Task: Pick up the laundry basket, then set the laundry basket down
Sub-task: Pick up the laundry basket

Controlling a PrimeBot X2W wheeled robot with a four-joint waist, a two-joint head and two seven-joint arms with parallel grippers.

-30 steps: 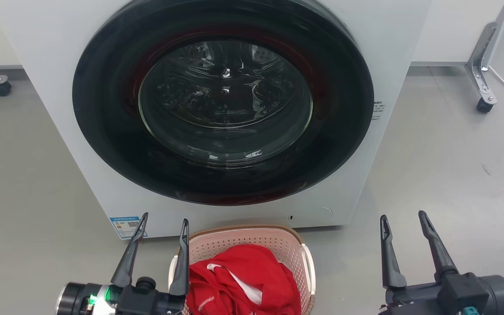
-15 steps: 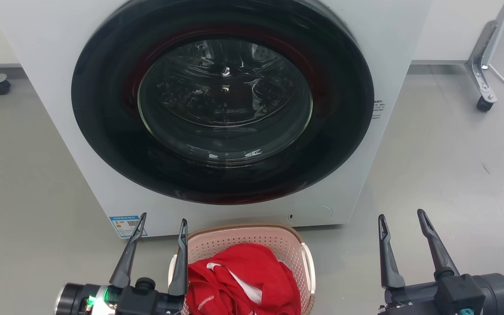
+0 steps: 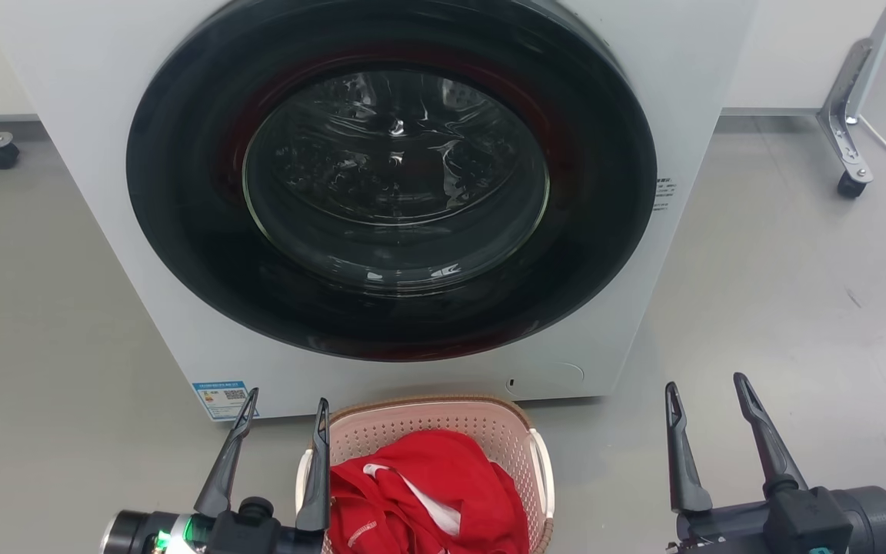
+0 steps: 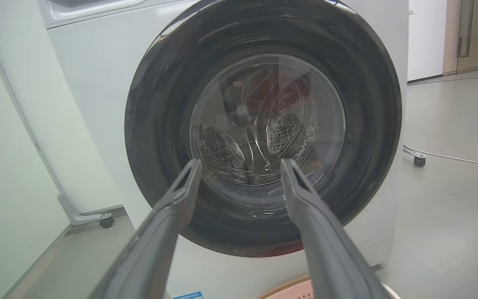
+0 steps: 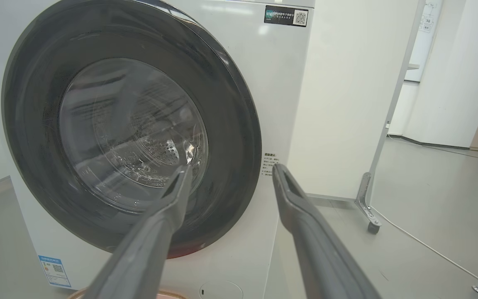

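The laundry basket (image 3: 428, 429) sits on the floor right at the foot of the washing machine (image 3: 81, 154), below its round glass door (image 3: 393, 177), and it is not yet lifted. Both pairs of fingers stand apart with nothing between them. The left gripper (image 3: 288, 397) hangs in front of the machine's blue sticker (image 3: 220, 396), and its inner finger crosses the basket's rim in the head view, though I cannot tell whether it touches. The right gripper (image 3: 705, 382) is well apart from the basket, out past the machine's other front corner. In both wrist views the fingers point at the door rather than down, so I judge I am on the approach to the grasp. To do it well I would tip both wrists down and bring one gripper to each white side handle (image 3: 544, 469). I would close on both together and raise them evenly, keeping the basket level and clear of the door. The basket holds a red garment (image 3: 428, 492) with white trim, heaped near its rim, so a tilted lift could spill it. Through the door I make out the perforated drum, but I cannot say whether anything lies inside it.
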